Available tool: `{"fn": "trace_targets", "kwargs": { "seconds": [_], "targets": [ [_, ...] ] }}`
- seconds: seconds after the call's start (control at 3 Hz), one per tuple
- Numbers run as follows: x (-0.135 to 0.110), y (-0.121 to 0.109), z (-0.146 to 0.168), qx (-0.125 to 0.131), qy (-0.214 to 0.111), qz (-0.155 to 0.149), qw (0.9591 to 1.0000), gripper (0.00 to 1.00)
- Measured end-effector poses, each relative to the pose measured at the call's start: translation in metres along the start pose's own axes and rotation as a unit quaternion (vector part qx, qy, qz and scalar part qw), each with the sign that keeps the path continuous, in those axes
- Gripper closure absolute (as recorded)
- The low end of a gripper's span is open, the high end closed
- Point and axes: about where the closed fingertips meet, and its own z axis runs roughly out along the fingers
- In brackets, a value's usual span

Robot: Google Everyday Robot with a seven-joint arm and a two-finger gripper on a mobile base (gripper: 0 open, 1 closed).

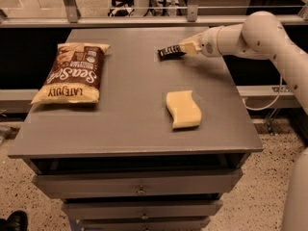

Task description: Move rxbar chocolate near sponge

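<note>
The gripper (184, 48) reaches in over the right edge of the tabletop (127, 109), toward the far right corner, and its cream fingers are closed on the right end of the rxbar chocolate (168, 52) — the black bar juts out to the left of them, low over the surface near the far edge. The sponge (183, 109) lies flat closer to the front edge and right of centre, well apart from the bar. A large brown-and-cream chip bag (72, 73) rests along the left edge — far from both.
</note>
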Motion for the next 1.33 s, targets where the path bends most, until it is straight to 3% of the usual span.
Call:
{"fn": "trace_targets", "kwargs": {
  "seconds": [0.67, 1.0, 1.33],
  "targets": [
    [0.025, 0.031, -0.075, -0.006, 0.056, 0.018, 0.9982, 1.0],
    [0.04, 0.038, -0.112, -0.001, 0.094, 0.025, 0.9953, 1.0],
    [0.054, 0.046, -0.158, 0.003, 0.139, 0.031, 0.9898, 1.0]
  ]
}}
